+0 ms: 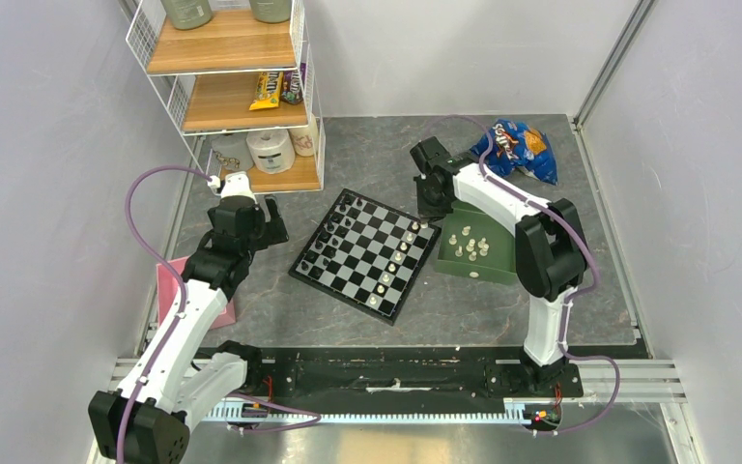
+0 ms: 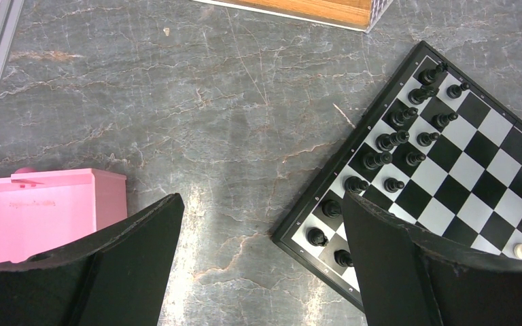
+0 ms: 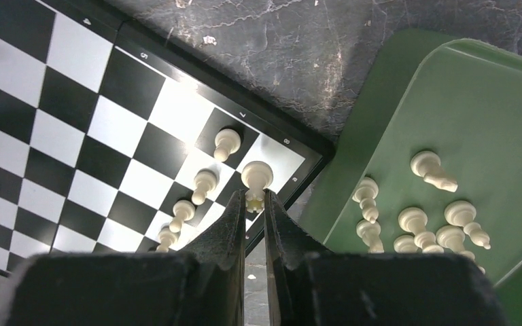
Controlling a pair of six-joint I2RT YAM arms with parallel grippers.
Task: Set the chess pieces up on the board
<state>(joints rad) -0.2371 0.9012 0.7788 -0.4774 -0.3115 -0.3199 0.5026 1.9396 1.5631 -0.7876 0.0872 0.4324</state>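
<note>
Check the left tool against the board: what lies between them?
Only bare grey tabletop separates the open left tool from the board; the left wrist view shows it best.

- The board [image 1: 365,253], black-bordered with black and grey-white squares, is lying flat on the bench [image 1: 377,155], turned at an angle.
- A row of cream-white chess pieces [image 3: 204,183] is standing upright along the board's edge nearest the green tray [image 3: 489,122].
- One cream piece [image 3: 256,176] is sitting over the corner square at the end of that row, pinched between the fingertips of the right hand [image 3: 255,204].
- Other cream figures [image 1: 470,246] are standing upright in the tray.
</note>
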